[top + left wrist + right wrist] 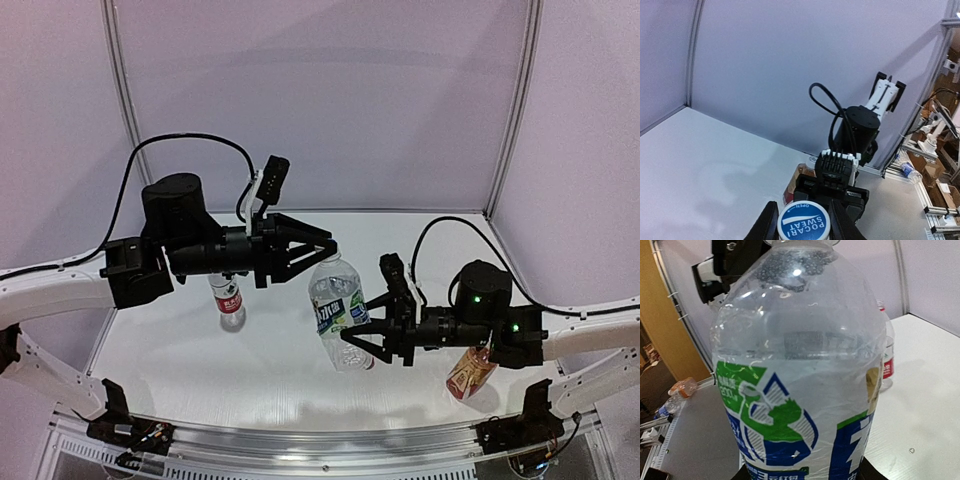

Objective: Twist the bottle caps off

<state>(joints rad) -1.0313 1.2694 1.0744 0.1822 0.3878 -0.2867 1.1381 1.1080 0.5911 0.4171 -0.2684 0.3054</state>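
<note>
While our left gripper clamps the blue-and-white Pocari Sweat cap and our right gripper holds its green-blue-labelled bottle tilted aloft, we should twist squarely about the bottle's axis, keeping it firm.

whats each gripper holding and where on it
The right gripper holds the green-blue label bottle by its lower body; the left gripper clamps the sides of its blue-and-white cap.
</note>
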